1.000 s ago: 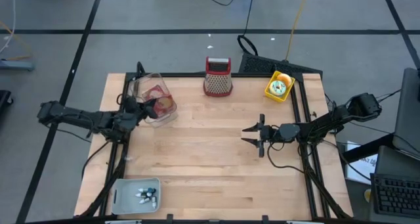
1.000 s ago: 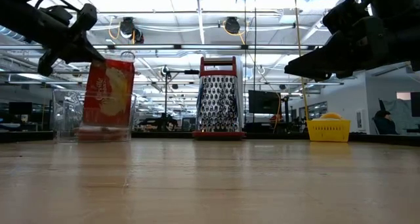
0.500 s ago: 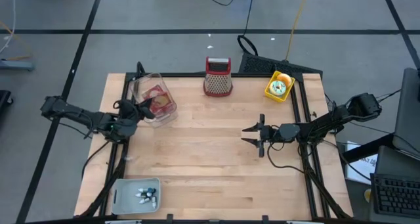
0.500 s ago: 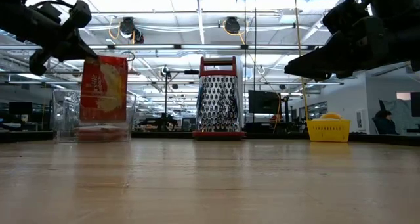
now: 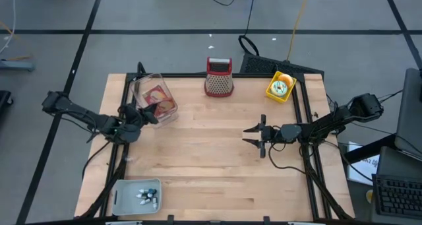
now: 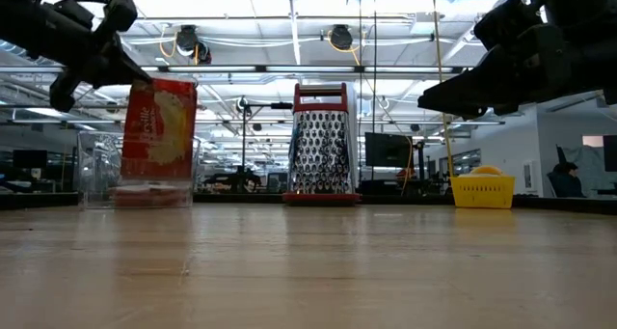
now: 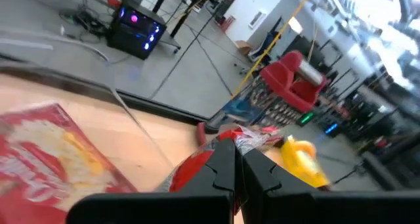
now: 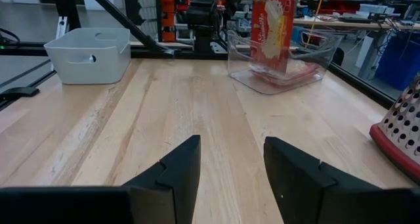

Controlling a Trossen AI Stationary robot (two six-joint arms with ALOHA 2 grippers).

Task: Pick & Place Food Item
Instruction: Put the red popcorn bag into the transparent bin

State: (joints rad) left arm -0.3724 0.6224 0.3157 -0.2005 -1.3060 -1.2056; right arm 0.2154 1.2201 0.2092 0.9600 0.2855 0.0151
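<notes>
A red food packet (image 6: 159, 126) stands upright with its lower end inside a clear plastic container (image 5: 140, 86) at the table's far left. It also shows in the right wrist view (image 8: 272, 23). More red packaging (image 8: 289, 71) lies on the container's floor. My left gripper (image 6: 133, 76) is shut at the packet's upper corner, at the container's near side (image 5: 149, 113). My right gripper (image 5: 252, 138) hovers open over the table's middle right, fingers level and pointing toward the container, with nothing between them (image 8: 226, 165). My left gripper pinches the packet's upper corner (image 6: 131, 84) between its two shut fingers, coming in about level from the table's left side. A crinkled red-and-silver edge (image 7: 248, 137) shows at the fingertips. The packet hangs upright below the hold; I cannot tell whether its lower end rests on the container's floor.
A red-topped metal grater (image 5: 219, 78) stands at the far edge's middle. A yellow bin (image 5: 279, 86) with a round item is at the far right. A white tray (image 5: 135, 194) with small items sits at the near left corner. Bare wood lies between the arms.
My left gripper has rolled and shifted a little toward the table's near edge, still shut on the packet. The packet leaned at first, turned narrower toward the low camera, and now stands upright and broad, its lower end still in the container.
</notes>
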